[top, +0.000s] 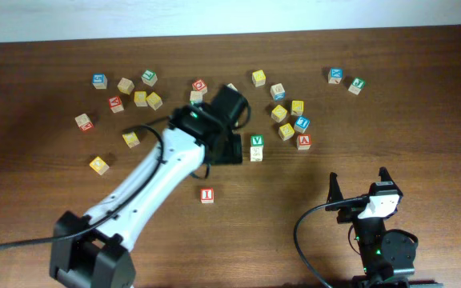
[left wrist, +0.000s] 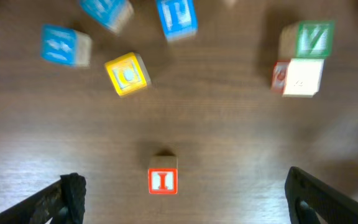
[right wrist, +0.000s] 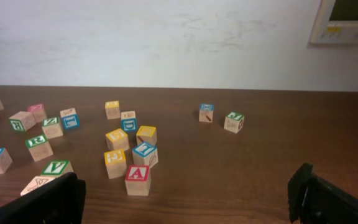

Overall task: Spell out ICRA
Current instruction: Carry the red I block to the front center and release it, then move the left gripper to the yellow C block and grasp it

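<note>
Left arm (top: pixel 146 188) hangs over the table (top: pixel 422 96), left gripper (top: pixel 229 150) spread wide and empty — right gripper (top: pixel 358 182) parked, open too. I cube (left wrist: pixel 163 180) sits alone out front, so I'd guess C cube (left wrist: pixel 128 74) is next: it's up-left in the wrist view, slightly skewed, blue cubes (left wrist: pixel 176 17) near. Twist to match its faces, drop straight, squeeze gently.

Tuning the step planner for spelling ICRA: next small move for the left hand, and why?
Probably carry the open, empty left hand toward the small wooden cube with the yellow C and centre over it. The wooden cube with the red I already sits alone, so C seems next; it stands unobstructed in the left wrist view.
</note>
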Robot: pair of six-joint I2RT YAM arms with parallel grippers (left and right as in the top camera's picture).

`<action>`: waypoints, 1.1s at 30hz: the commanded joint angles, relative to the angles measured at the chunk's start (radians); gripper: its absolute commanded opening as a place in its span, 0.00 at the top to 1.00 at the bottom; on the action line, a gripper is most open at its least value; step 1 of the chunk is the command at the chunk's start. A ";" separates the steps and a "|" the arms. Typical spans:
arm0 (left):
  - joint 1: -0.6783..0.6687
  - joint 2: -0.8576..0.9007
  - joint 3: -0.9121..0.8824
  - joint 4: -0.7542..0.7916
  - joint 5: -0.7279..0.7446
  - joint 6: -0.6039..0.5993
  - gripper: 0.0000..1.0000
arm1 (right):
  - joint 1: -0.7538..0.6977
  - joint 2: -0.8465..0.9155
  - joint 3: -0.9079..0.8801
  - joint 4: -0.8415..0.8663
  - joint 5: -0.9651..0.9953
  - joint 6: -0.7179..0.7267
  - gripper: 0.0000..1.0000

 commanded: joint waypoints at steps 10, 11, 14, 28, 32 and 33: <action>0.183 0.021 -0.024 0.016 0.121 -0.001 0.06 | -0.007 -0.007 -0.005 -0.004 0.005 -0.006 0.02; 0.181 0.031 -0.050 0.045 0.119 -0.016 0.08 | -0.007 -0.007 -0.005 -0.004 0.005 -0.006 0.02; 0.182 0.101 -0.093 0.084 0.078 -0.139 0.11 | -0.007 -0.007 -0.005 -0.004 0.005 -0.006 0.02; 0.182 0.319 -0.094 0.245 0.052 -0.129 0.38 | -0.007 -0.007 -0.005 -0.004 0.005 -0.006 0.02; 0.182 0.336 -0.094 0.270 0.047 -0.126 0.43 | -0.007 -0.007 -0.005 -0.004 0.005 -0.006 0.02; 0.182 0.345 -0.094 0.271 0.039 -0.126 0.43 | -0.007 -0.007 -0.005 -0.004 0.005 -0.006 0.02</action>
